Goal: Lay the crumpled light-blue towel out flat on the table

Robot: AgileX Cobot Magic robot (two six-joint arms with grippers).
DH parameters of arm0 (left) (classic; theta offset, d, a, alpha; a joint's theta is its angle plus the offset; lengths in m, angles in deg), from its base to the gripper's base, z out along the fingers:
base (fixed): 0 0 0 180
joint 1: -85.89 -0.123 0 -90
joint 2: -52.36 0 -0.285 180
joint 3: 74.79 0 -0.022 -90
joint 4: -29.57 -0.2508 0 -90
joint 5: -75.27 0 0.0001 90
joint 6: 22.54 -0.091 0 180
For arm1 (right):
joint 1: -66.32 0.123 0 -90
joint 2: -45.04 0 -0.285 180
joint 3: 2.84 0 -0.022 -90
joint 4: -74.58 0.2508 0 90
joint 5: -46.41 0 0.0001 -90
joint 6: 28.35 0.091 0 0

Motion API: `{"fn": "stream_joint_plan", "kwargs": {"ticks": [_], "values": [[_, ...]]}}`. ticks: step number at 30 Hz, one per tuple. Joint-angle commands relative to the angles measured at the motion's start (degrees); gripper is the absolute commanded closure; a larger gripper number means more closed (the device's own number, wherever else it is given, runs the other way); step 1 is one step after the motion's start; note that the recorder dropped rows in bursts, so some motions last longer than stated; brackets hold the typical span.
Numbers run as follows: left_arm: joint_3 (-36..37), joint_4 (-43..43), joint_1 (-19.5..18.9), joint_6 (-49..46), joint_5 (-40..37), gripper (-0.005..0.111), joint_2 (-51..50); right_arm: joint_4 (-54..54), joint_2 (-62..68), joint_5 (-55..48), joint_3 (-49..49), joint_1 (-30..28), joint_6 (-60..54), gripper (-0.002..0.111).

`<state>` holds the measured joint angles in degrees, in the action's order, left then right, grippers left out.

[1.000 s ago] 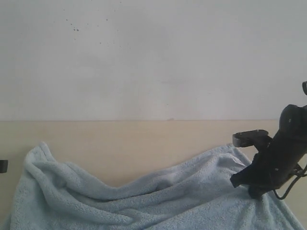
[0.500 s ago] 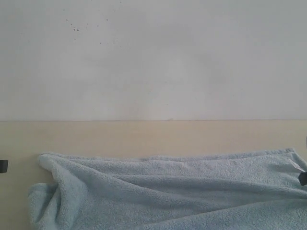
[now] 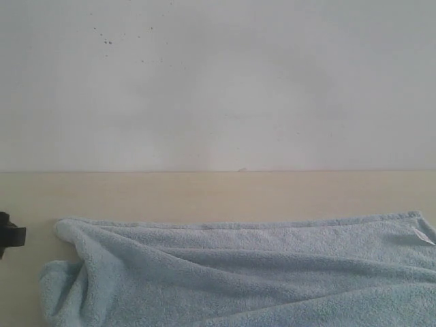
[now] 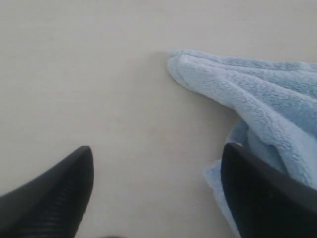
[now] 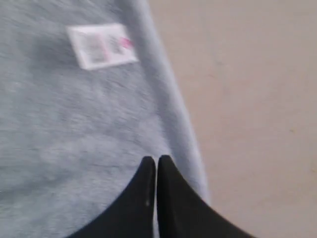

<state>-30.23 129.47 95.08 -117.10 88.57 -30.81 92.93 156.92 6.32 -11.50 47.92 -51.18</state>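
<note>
The light-blue towel (image 3: 238,272) lies across the beige table (image 3: 204,194), its far hem almost straight, with long folds and a bunched, turned-over left end. In the left wrist view my left gripper (image 4: 157,148) stands open over bare table, and the towel's left corner (image 4: 237,84) lies just beyond one finger (image 4: 262,198). My right gripper (image 5: 156,159) is shut with nothing in it, hovering over the towel (image 5: 74,124) just inside its hem, near a white tag (image 5: 101,45). Only a dark piece of the left arm (image 3: 10,235) shows in the exterior view; the right arm is out of it.
A white-grey wall (image 3: 218,82) with tiny dark specks rises behind the table. Bare table runs between the towel's far hem and the wall, and beside the hem in the right wrist view (image 5: 257,99). A white tag (image 3: 422,235) sits at the towel's far right corner.
The right arm has left the exterior view. The towel's far edge went from sagging in the middle to nearly straight. The dark piece of the left arm has edged further in.
</note>
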Motion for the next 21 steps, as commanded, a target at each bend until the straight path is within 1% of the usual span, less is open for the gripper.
{"fn": "stream_joint_plan", "kwargs": {"ticks": [1, 3, 7, 11, 16, 21], "values": [[1.0, 0.0, 0.0, -1.1, -2.5, 0.039, -3.1, 9.4, -3.4, -1.6, -0.1, 3.0, -6.7, 0.107], [1.0, 0.0, 0.0, -1.1, -4.7, 0.038, -5.8, 9.7, -4.1, -1.7, -0.1, 5.0, -7.5, 0.107], [-0.9, -0.9, 0.0, -1.1, -11.4, 0.037, -12.2, 9.8, -5.2, -2.1, -0.1, 9.7, -8.7, 0.107], [-3.0, -2.0, 0.0, -1.1, -11.5, 0.037, -14.9, 9.8, -5.7, -2.1, -0.1, 13.6, -9.5, 0.107], [-5.3, -6.7, 0.0, -1.1, -13.3, 0.037, -16.9, 9.9, -5.7, -0.9, -0.1, 15.6, -10.3, 0.107], [-7.3, -7.4, 0.0, -1.1, -14.2, 0.037, -20.5, 10.9, -5.7, -1.3, -0.1, 15.6, -10.8, 0.107]]}}
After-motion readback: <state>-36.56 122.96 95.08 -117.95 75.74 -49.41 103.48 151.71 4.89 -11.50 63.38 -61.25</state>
